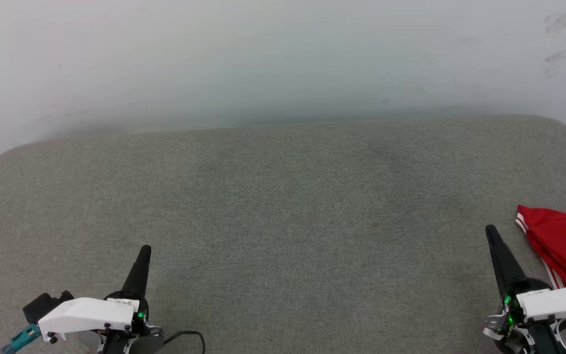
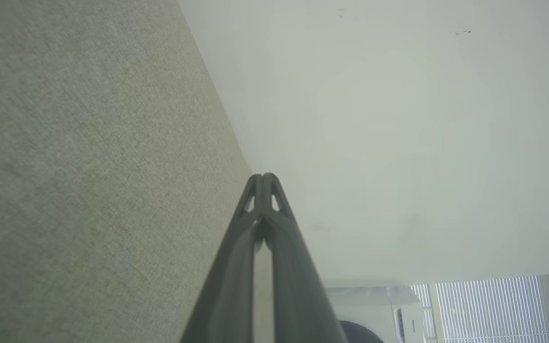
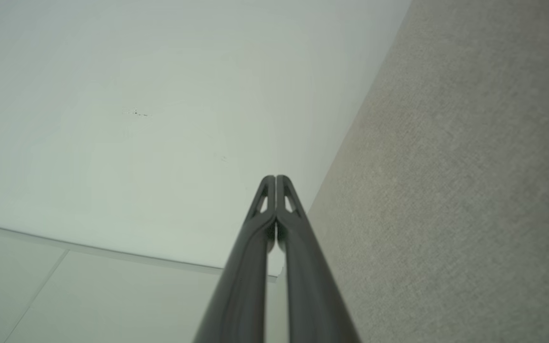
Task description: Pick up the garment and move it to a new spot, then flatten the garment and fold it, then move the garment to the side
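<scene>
**Both grippers closed and empty, shirt at the right**

In the head view you see the left gripper (image 1: 144,250) at the lower left and the right gripper (image 1: 490,230) at the lower right, both over the grey pad (image 1: 283,206). The red shirt (image 1: 563,241) lies on the pad at the right edge, just beside the right gripper and apart from its tips.

In the left wrist view the fingers are pressed together and hold nothing, with a pale wall (image 2: 398,143) behind.

In the right wrist view the fingers also meet, empty.

home-like room: grey fabric surface (image 1: 283,221), white wall (image 1: 263,59), washing machine (image 2: 374,309), blinds (image 2: 484,305)
</scene>
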Motion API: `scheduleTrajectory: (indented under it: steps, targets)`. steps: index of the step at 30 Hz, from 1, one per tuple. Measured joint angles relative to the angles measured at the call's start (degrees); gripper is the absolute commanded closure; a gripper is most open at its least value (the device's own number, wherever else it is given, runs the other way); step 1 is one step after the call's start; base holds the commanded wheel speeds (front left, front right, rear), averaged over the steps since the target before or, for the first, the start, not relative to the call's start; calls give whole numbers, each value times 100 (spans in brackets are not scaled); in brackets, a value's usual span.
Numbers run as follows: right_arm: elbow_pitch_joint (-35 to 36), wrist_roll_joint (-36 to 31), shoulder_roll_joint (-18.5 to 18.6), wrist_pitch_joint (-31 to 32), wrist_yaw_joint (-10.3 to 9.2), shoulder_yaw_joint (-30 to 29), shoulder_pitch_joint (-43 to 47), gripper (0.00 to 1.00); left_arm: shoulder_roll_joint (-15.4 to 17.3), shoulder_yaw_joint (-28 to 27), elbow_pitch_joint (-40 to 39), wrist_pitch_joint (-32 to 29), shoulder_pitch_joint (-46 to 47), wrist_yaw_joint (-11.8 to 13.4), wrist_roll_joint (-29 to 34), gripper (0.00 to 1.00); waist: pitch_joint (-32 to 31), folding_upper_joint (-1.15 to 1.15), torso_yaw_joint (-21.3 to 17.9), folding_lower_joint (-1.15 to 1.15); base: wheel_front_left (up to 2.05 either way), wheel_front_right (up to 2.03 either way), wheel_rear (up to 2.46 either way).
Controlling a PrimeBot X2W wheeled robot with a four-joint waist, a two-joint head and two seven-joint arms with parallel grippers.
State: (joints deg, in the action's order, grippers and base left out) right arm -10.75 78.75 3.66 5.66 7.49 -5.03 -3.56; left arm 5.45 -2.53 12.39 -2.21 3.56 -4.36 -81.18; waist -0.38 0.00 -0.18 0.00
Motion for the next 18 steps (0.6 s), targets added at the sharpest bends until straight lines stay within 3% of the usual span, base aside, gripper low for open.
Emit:
scheduleTrajectory:
  steps: [18]
  targets:
    - [-187, 772, -24, 27, 0, -65, -126, 100, -104, -183, 89, -210, 140, -172, -654, 100, 30, 0, 9, 0, 0, 0, 0]
